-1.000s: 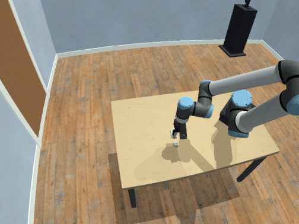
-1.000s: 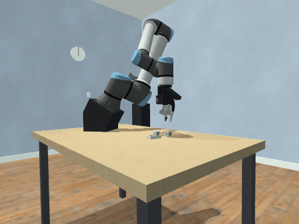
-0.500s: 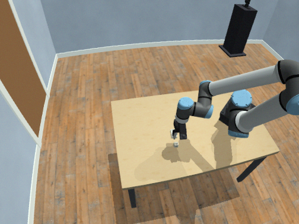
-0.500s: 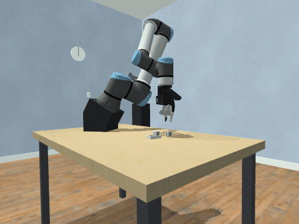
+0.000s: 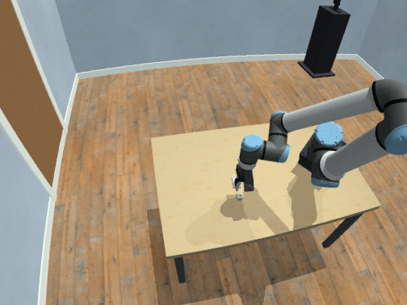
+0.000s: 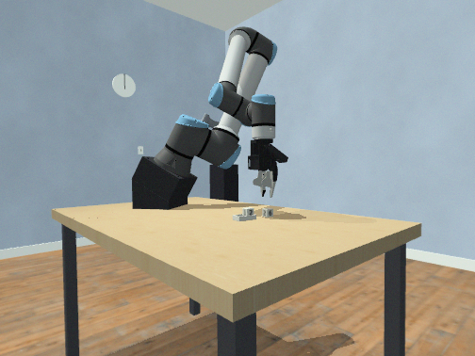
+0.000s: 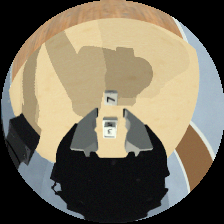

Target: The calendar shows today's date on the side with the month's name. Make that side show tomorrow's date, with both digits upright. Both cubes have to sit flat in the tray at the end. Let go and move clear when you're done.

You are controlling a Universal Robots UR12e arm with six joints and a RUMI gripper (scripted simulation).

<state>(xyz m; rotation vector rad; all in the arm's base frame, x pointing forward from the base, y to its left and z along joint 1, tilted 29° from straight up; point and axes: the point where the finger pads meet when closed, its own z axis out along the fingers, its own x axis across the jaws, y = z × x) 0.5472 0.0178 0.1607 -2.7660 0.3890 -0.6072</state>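
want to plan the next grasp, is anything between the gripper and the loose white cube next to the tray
Nothing visible stands in the way. The gripper hangs empty above the wooden table, with only air between it and the loose white number cube. The small white tray with the other cube sits beside it, not over it.

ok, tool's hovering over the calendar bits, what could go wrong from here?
1. The tool is only partly open and holds nothing. If it comes down on the small white number cube lying loose on the table, the fingers may hit its top instead of straddling it.
2. That cube lies close beside the small white tray holding the other cube, so a finger could nudge the tray.
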